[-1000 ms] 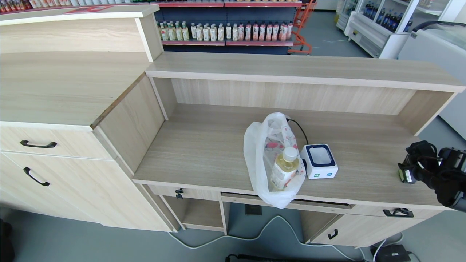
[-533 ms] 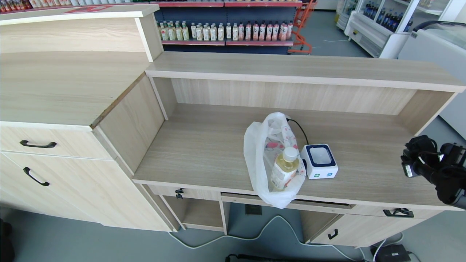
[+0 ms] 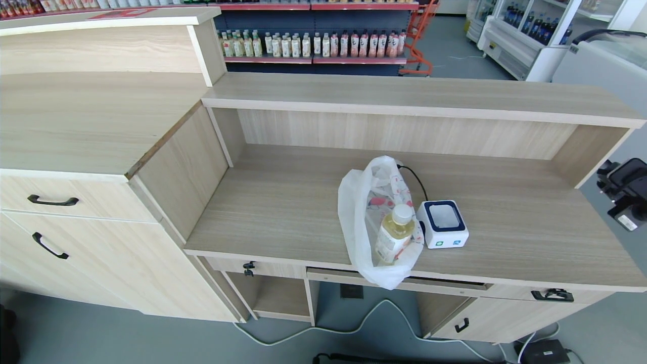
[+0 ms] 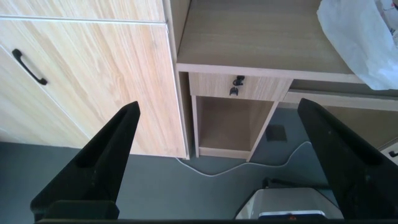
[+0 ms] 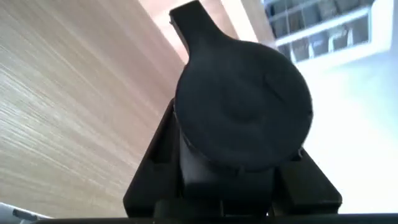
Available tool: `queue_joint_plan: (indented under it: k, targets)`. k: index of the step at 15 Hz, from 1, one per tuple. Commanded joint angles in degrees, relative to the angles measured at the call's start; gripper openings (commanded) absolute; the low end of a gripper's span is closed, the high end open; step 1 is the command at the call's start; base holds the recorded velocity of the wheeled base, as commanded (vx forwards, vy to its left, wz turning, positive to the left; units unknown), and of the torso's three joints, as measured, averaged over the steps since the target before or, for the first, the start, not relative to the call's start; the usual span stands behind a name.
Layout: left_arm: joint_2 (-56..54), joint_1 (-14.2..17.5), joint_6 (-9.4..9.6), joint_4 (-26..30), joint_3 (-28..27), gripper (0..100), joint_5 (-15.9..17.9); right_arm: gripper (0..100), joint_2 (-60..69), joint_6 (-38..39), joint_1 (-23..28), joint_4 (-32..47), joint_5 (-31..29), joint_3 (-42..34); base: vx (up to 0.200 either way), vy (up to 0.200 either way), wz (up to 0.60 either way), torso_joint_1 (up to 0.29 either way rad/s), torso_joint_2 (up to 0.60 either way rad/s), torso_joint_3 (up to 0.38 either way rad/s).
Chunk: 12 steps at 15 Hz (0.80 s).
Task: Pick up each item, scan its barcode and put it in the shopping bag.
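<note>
Left gripper (image 4: 217,106) was spread wide apart and held nothing, facing the counter (image 3: 303,212) front. Right gripper (image 3: 624,194) hung off the counter's right end; it was closed on a black object. One bottle (image 3: 396,235) stood inside the shopping bag (image 3: 354,212), just beside the scanner (image 3: 443,223).

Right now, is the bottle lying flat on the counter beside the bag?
No, the bottle sits inside the bag, beside the scanner.
</note>
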State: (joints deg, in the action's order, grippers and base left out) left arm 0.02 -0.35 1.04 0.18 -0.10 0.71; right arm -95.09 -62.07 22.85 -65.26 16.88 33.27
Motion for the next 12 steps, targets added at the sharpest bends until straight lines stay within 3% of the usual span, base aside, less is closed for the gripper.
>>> queue_joint_plan:
  k: [1, 2, 3, 5, 7, 9, 12]
  targets:
    - [0.0, 0.0, 0.02, 0.0, 0.0, 100, 0.0, 0, 13.7, -13.5, -22.2, -0.7, 4.4, -8.7, 0.0, 0.0, 0.0, 0.0, 0.0, 0.0]
    - [0.0, 0.0, 0.02, 0.1, 0.0, 100, 0.0, 0, 13.3, -24.6, -34.7, -0.7, 3.9, -8.7, 0.0, 0.0, 0.0, 0.0, 0.0, 0.0]
    - [0.0, 0.0, 0.02, 0.0, 0.0, 100, 0.0, 0, 13.0, -27.7, -38.6, -0.7, 3.9, -8.7, 0.0, 0.0, 0.0, 0.0, 0.0, 0.0]
    - [0.0, 0.0, 0.02, 0.0, 0.0, 100, 0.0, 0, 9.1, -38.6, -54.7, -1.7, 4.1, -8.0, 0.0, 0.0, 0.0, 0.0, 0.0, 0.0]
    - [0.0, 0.0, 0.02, 0.0, 0.0, 100, 0.0, 0, 6.2, -45.2, -60.1, -5.9, 6.7, -8.2, 0.0, 0.0, 0.0, 0.0, 0.0, 0.0]
    - [0.0, 0.0, 0.02, 0.1, 0.0, 100, 0.0, 0, 5.6, -52.9, -63.2, -8.7, 13.3, -8.1, 0.0, 0.0, 0.0, 0.0, 0.0, 0.0]
    - [0.0, 0.0, 0.02, 0.0, 0.0, 100, 0.0, 0, 6.1, -60.6, -64.6, -8.9, 22.3, -7.9, 0.0, 0.0, 0.0, 0.0, 0.0, 0.0]
